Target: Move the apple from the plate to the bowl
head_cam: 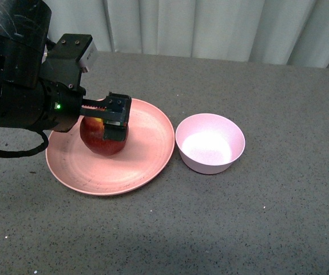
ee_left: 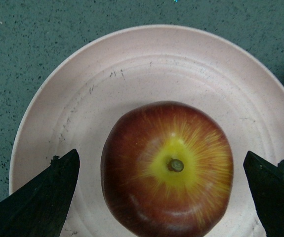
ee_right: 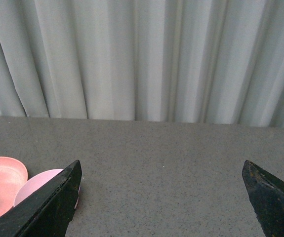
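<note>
Two gaps flanked the glossy dark-red apple on the wide salmon-pink plate, my left jaws apart around it; my right jaws gaped too. A small pale-pink bowl sat just beside the plate's rim.

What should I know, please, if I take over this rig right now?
Left gripper: open, fingers on either side of the apple, gaps showing, no grasp yet.
Right gripper: open, empty, over bare table.
The apple sits stem up on the plate; the bowl beside the plate is empty.
Done: left gripper placed around the apple.
Left: close, lift, carry to the bowl, release.
</note>
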You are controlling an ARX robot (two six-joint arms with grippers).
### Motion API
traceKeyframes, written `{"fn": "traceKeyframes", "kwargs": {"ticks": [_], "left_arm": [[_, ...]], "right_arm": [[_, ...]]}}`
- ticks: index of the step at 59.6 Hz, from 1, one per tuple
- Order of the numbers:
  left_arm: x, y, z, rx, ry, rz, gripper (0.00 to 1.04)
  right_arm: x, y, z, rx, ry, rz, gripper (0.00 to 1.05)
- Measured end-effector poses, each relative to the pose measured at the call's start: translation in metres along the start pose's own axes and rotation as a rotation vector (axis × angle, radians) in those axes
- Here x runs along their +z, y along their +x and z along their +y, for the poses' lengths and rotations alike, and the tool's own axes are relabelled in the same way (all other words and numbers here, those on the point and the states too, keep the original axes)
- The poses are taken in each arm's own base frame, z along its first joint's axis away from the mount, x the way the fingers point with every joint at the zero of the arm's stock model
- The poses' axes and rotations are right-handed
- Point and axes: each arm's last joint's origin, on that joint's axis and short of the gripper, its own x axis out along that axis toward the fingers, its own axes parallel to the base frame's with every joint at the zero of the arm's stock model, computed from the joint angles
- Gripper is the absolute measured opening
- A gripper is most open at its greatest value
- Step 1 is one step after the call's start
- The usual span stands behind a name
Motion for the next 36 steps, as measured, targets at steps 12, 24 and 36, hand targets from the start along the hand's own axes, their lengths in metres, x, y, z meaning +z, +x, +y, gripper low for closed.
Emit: {"fn": "traceKeyframes", "kwargs": {"ticks": [12,24,36], "left_arm": [[-0.008,0.005,0.001,0.002,0.012,0.029,0.98],[-0.008,0.005,0.001,0.0,0.02,0.03,0.75],[-0.002,0.0,-0.009,-0.025,0.038,0.007,0.71]], "right_arm": [[0.0,0.0,0.0,0.0,0.0,0.0,0.95],[0.0,0.0,0.0,0.0,0.0,0.0,0.95],[0.0,0.0,0.0,0.0,0.0,0.0,0.95]]}}
